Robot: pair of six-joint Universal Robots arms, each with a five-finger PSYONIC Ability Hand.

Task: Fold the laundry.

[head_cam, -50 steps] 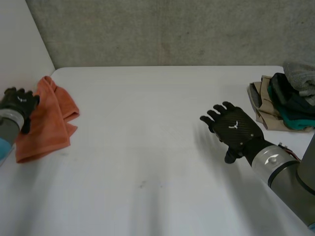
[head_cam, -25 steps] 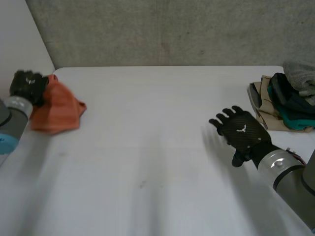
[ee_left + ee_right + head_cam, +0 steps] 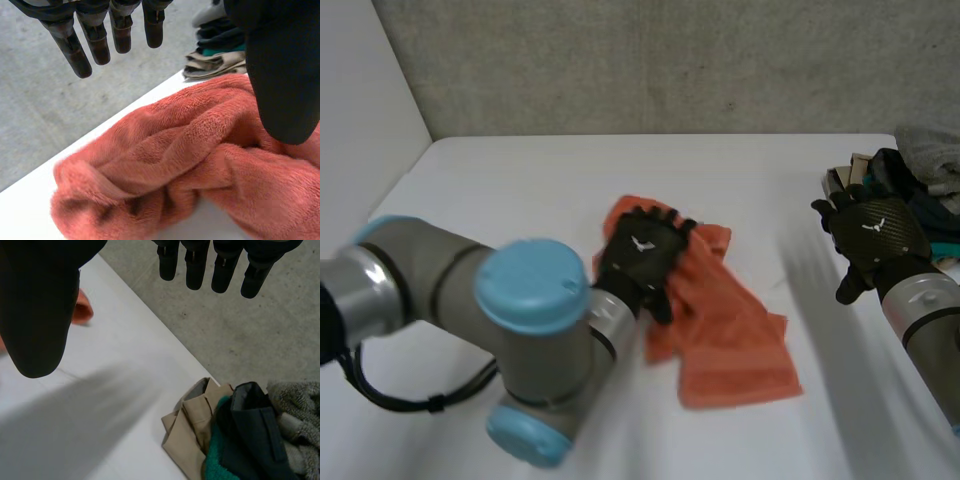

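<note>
A crumpled orange towel [image 3: 732, 335] lies in the middle of the white table [image 3: 520, 180]. My left hand [image 3: 640, 256] hovers over its far-left end, fingers straight and spread. In the left wrist view the towel [image 3: 190, 165] lies bunched under the palm, and the fingers [image 3: 82, 55] and thumb [image 3: 280, 75] stand clear of it, holding nothing. My right hand [image 3: 868, 232] is open at the table's right side, just short of the pile of clothes [image 3: 920, 185]. Its wrist view shows straight fingers [image 3: 197, 270] above the pile [image 3: 235, 440].
The pile at the right edge holds tan, teal, dark and grey garments. My left arm [image 3: 510, 320] reaches across the front left of the table. A grey wall [image 3: 650, 60] runs along the table's far edge, and a white wall stands at the left.
My left hand has swung from the table's left edge to the middle, bringing the orange towel with it, and now stands open above it. My right hand has moved right, toward the pile.
</note>
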